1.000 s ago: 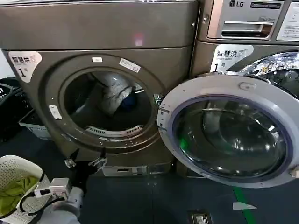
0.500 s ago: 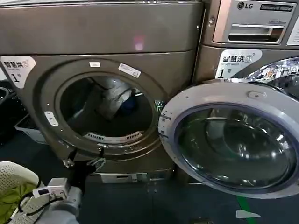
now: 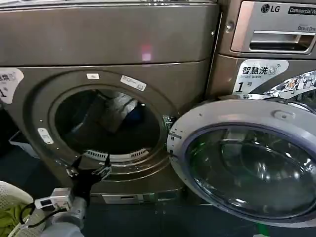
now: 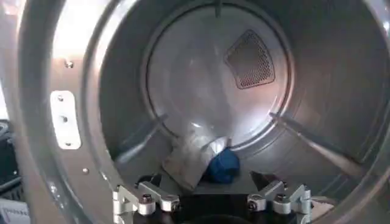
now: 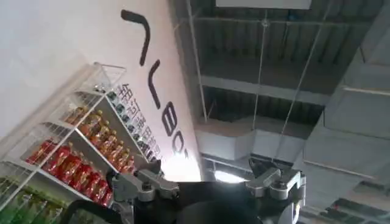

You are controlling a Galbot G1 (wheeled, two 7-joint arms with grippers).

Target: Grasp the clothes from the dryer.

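Note:
The bronze-brown dryer (image 3: 108,34) fills the left of the head view, its porthole uncovered. The clothes (image 3: 120,107), a grey-white bundle with a dark blue piece, lie deep inside the drum. My left gripper (image 3: 89,169) hangs open just in front of the porthole's lower rim, outside the drum. In the left wrist view the clothes (image 4: 194,156) and their blue piece (image 4: 222,165) rest on the drum floor beyond the open left gripper (image 4: 210,185), which holds nothing. My right gripper (image 5: 204,179) is open, empty and aimed at a ceiling.
The dryer's chrome-rimmed glass door (image 3: 197,116) stands swung open to the right, covering the lower front of the LG machine (image 3: 266,29). A white basket (image 3: 12,190) with yellow-green cloth (image 3: 7,215) sits at the bottom left. Dark floor lies below.
The dryer has slid left and lower in the head view, and the basket has moved towards the corner. My left gripper now sits closer to the porthole's lower rim.

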